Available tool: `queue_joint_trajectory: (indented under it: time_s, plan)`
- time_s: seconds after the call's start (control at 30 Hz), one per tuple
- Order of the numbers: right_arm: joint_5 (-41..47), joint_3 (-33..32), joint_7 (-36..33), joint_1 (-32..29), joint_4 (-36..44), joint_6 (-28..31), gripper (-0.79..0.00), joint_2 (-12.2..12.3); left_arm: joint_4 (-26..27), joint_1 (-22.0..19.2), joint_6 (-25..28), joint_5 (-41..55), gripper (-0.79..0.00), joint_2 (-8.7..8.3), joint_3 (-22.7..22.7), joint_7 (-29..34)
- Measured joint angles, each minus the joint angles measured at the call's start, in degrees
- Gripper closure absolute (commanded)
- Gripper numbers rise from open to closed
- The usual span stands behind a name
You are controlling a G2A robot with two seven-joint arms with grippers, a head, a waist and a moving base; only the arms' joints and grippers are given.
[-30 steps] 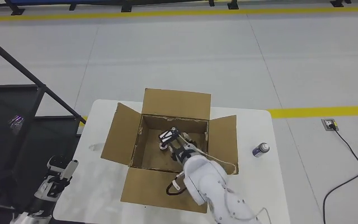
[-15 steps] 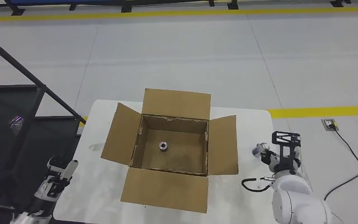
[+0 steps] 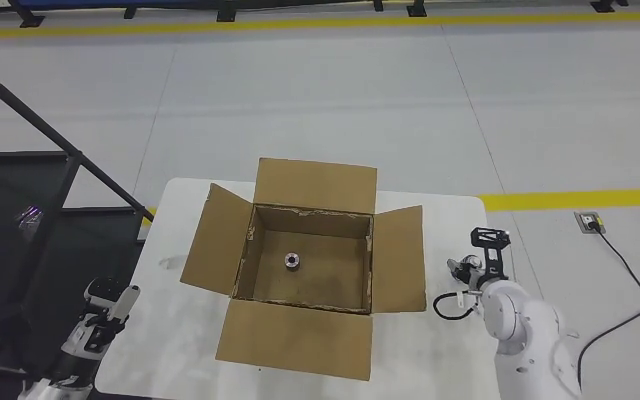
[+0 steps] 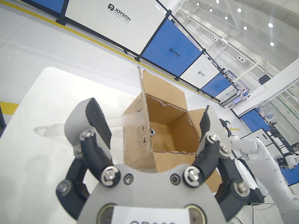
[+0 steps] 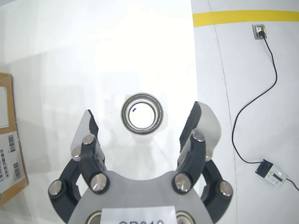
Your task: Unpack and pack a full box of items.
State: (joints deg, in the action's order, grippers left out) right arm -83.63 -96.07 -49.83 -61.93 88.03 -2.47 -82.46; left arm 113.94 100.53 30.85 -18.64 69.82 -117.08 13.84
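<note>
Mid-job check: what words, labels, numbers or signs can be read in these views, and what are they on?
Wall panels: a brand logo with wordmark, not quoted here.
Cardboard box side: handling pictograms, no readable words.
Box flap: barcode labels, digits too small to read.
Left tool and right tool: a white label on each base, cut off by the picture's edge.

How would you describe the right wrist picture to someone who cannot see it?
The right claw, open, hangs above a shiny metal can standing on the white table, the can apart from both fingers. A cardboard box flap lies nearby.
</note>
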Motion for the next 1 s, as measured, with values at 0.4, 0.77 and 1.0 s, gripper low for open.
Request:
queue_joint_trajectory:
  time_s: [0.4,0.77,1.0]
  plan:
    - [0.51,0.02,-1.10,-2.70,10.64,-1.47,0.000,0.54,0.00,0.00,0.00,0.00,-0.785,0.00,0.00,0.00]
    - [-9.21,10.88,-4.08,-6.58,40.31,-7.10,0.000,0.10,0.00,0.00,0.00,0.00,-0.785,0.00,0.00,0.00]
    - [-12.93,28.88,-3.45,0.81,34.31,-6.70,0.000,-1.41,0.00,0.00,0.00,0.00,-0.785,0.00,0.00,0.00]
